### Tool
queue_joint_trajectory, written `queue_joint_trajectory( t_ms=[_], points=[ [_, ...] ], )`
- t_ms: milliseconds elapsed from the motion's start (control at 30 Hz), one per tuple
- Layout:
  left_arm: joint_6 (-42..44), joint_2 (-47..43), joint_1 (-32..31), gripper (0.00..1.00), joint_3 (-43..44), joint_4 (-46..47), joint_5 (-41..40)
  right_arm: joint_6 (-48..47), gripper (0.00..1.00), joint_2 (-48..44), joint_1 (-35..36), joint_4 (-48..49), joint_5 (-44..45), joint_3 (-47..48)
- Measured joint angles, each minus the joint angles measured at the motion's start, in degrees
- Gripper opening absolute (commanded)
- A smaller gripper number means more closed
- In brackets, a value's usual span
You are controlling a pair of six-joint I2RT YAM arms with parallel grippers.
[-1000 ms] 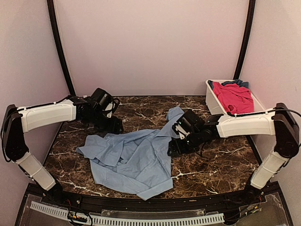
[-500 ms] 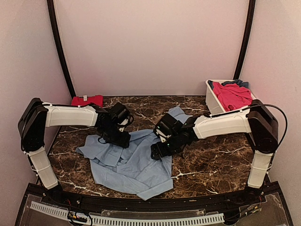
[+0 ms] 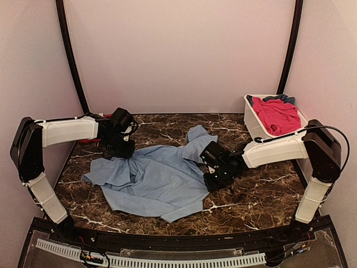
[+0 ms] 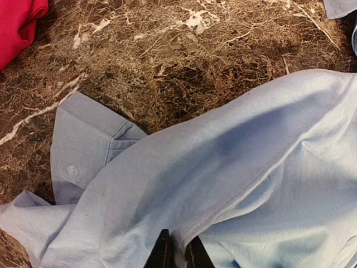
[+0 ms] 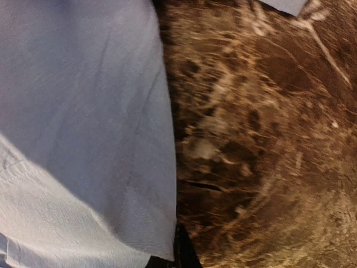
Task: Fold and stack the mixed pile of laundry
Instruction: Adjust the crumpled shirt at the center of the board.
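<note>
A large light-blue shirt (image 3: 156,181) lies spread over the middle of the marble table. My left gripper (image 3: 120,149) sits at its upper left edge. In the left wrist view the left gripper (image 4: 178,255) is shut on a raised fold of the shirt (image 4: 234,167), with a buttoned cuff (image 4: 83,148) lying flat beyond. My right gripper (image 3: 215,180) is at the shirt's right edge. The right wrist view shows the right gripper (image 5: 170,259) shut on that hem (image 5: 83,111), cloth covering one finger. A red piece (image 4: 17,22) lies at the back left.
A white tub (image 3: 254,121) stands at the back right, holding a pink-red garment (image 3: 276,114) and a darker blue piece (image 3: 287,99). Bare marble (image 3: 262,192) shows right of the shirt. Pink walls and two dark poles close in the back and sides.
Both grippers reached in onto the shirt, closed on the cloth and drew apart, left going back-left and right going right. The shirt now lies wider and flatter.
</note>
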Motion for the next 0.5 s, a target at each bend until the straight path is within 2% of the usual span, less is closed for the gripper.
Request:
queue_joint_trajectory(
  t_ms=[233,500],
  points=[
    [1.7,-0.83,0.39,0.12,0.74,-2.36,2.03,0.98,0.0,-9.01,-4.61,-0.22,0.09,-6.95],
    [4.57,-1.09,0.74,0.11,1.27,-6.08,2.89,2.12,0.0,-21.88,-9.4,-3.19,-0.2,-12.33]
  ],
)
